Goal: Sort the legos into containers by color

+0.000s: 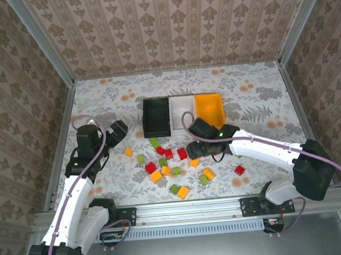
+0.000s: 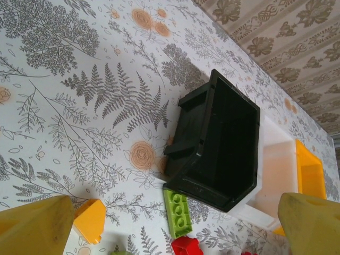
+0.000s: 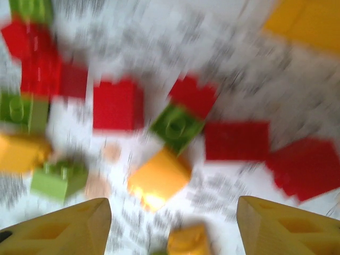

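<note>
The three joined containers stand mid-table: black [image 1: 157,118], white [image 1: 182,109] and orange-yellow [image 1: 209,109]. Several red, green and orange legos lie scattered in front of them, among them a red one [image 1: 150,167], an orange one [image 1: 182,192] and a stray red one [image 1: 239,170]. My right gripper [image 1: 197,149] hovers over the pile, open and empty. Its blurred wrist view has an orange brick [image 3: 158,178] just ahead of the fingertips [image 3: 64,228]. My left gripper [image 1: 122,133] is open left of the black bin [image 2: 223,143], above a long green brick [image 2: 180,212] and an orange brick [image 2: 90,220].
Patterned walls and metal frame posts [image 1: 57,113] close in the table on three sides. A rail [image 1: 189,211] runs along the near edge between the arm bases. Bare flowered tabletop [image 1: 256,91] lies behind and right of the bins.
</note>
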